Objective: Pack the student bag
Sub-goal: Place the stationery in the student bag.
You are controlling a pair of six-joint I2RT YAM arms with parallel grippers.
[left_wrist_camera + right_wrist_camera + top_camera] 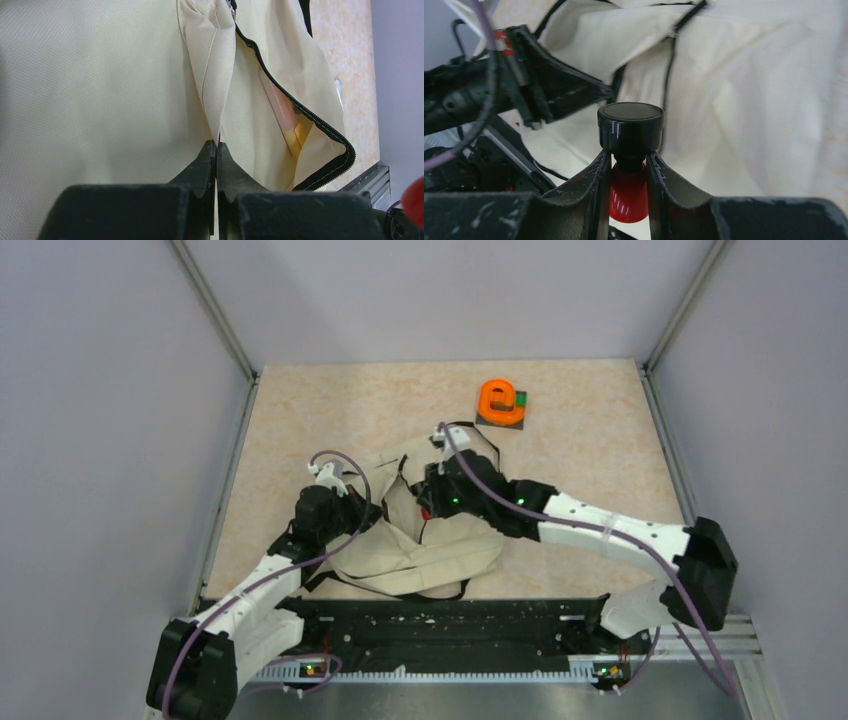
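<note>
Table (300,420): pale stone-patterned top, walled on three sides.

Student bag (440,555): you have it lying crumpled near the middle of the table, toward the near edge, between the two arms. It is cream fabric with black zipper (300,107) edging and black straps trailing out.

Left gripper (216,147): jaws pressed together on a raised fold of the bag's fabric, beside an unzipped pocket.

Right gripper (629,160): held over the bag and clamped on the neck of a black-capped red item (630,125), cap upward between the fingers.

Orange object (500,398): sits on a dark square base (497,421) near the far edge of the table, just beyond the bag.

Yellow-and-pink thing (292,130): shows inside the open pocket. You cannot tell what it is.
</note>
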